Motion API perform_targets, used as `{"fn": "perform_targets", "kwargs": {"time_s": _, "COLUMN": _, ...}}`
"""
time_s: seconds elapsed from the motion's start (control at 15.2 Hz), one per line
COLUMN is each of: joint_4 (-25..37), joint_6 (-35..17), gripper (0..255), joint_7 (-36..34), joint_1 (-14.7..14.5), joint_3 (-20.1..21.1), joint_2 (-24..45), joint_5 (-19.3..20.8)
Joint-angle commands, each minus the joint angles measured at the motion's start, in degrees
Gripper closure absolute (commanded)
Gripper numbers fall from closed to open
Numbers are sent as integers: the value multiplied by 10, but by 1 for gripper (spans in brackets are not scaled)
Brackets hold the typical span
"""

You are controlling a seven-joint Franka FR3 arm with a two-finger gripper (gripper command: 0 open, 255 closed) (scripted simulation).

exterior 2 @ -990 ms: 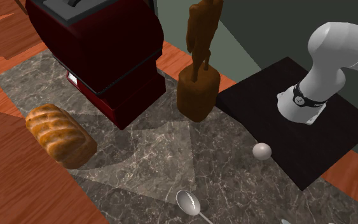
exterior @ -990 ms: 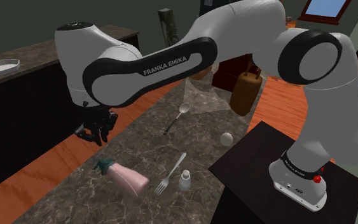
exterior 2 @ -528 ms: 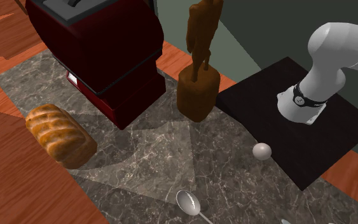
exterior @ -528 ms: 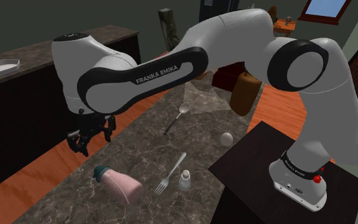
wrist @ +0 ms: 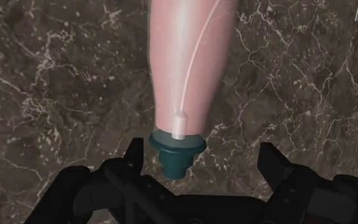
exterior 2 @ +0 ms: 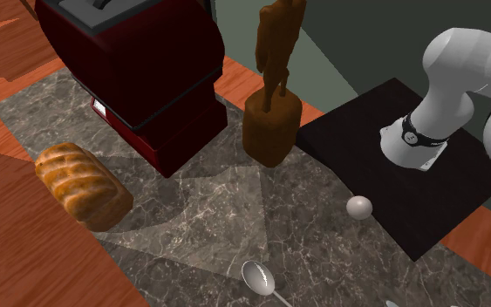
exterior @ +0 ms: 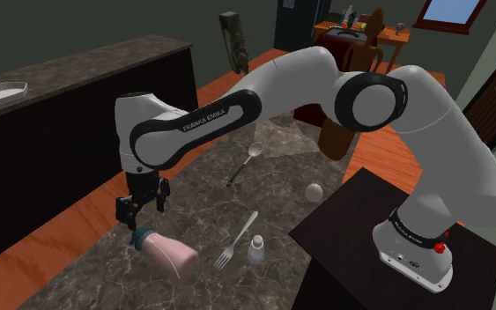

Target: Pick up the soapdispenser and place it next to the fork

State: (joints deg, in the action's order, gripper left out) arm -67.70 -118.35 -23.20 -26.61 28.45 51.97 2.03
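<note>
- Soap dispenser [exterior: 168,254]: pink body with a teal pump cap, lying on its side on the dark marbled countertop [exterior: 193,189], near the edge at the shoulder view's lower left.
- Gripper [exterior: 140,210]: black, fingers spread apart and clasping nothing. It hangs just above the dispenser's cap end (in the wrist view the teal cap sits between the fingers, closer to one, touching neither).
- Fork [exterior: 237,239]: flat on the counter, just beside the dispenser's base end.
- Small white shaker [exterior: 256,250]: upright, just beside the fork's tines.
- Spoon [exterior: 246,163]: farther along the counter.
- White ball [exterior: 314,191]: near the black stand [exterior: 413,220].
- Bread loaf [exterior 2: 82,185]: beside a dark red appliance [exterior 2: 139,70].
</note>
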Motion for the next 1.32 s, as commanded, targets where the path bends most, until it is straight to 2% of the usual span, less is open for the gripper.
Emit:
{"fn": "perform_targets", "kwargs": {"time_s": 0.0, "joint_4": 24, "joint_6": 3, "gripper": 0, "joint_7": 44, "joint_1": 12, "joint_3": 13, "joint_2": 41, "joint_5": -13}}
{"fn": "perform_targets", "kwargs": {"time_s": 0.13, "joint_4": 46, "joint_6": 9, "gripper": 0, "joint_7": 70, "joint_1": 16, "joint_3": 20, "joint_2": 71, "joint_5": -19}}
{"fn": "perform_targets", "kwargs": {"time_s": 0.59, "joint_4": 48, "joint_6": -23, "gripper": 0, "joint_7": 67, "joint_1": -1, "joint_3": 15, "joint_2": 102, "joint_5": -14}}
{"fn": "perform_targets", "kwargs": {"time_s": 1.12, "joint_4": 48, "joint_6": -23, "gripper": 0, "joint_7": 67, "joint_1": -1, "joint_3": 15, "joint_2": 102, "joint_5": -14}}
{"fn": "perform_targets", "kwargs": {"time_s": 1.19, "joint_4": 48, "joint_6": -23, "gripper": 255, "joint_7": 67, "joint_1": -1, "joint_3": 15, "joint_2": 102, "joint_5": -14}}
{"fn": "perform_targets", "kwargs": {"time_s": 1.25, "joint_4": 48, "joint_6": -23, "gripper": 255, "joint_7": 67, "joint_1": -1, "joint_3": 15, "joint_2": 102, "joint_5": -14}}
